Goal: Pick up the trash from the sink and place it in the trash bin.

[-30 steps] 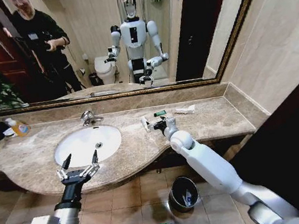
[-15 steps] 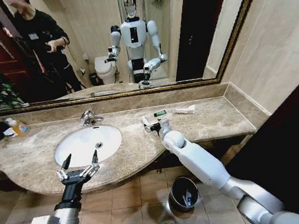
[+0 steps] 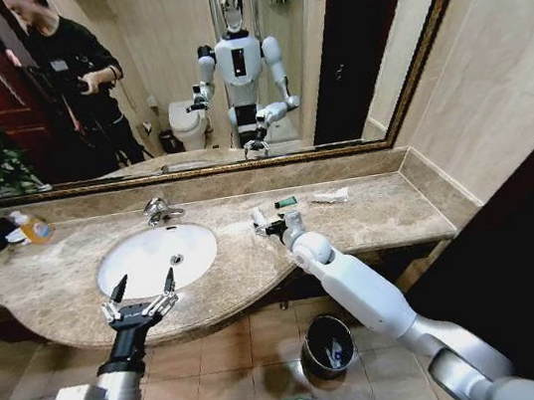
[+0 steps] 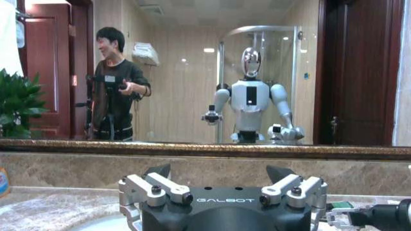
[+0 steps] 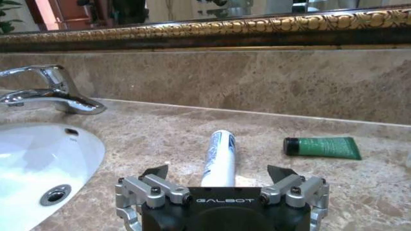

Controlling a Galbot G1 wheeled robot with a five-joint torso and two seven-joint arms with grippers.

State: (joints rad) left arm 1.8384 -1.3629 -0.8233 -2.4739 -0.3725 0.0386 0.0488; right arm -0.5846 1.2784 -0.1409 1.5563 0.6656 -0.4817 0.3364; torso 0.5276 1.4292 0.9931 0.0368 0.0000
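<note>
Two grippers are seen in head view: right gripper (image 3: 273, 226) is held open over the table just right of the sink (image 3: 117, 274), w/ a white tube (image 3: 259, 217) at its tips; left gripper (image 3: 141, 297) is parked open at the sink's front edge, farther off. Trash bin (image 3: 328, 344) sits on the floor below.

Right wrist view: tube (image 5: 219, 157) is lined up between the spread jaws, long axis pointing straight ahead toward the back wall; a green tube (image 5: 322, 147) lies crosswise, off to one side.
</note>
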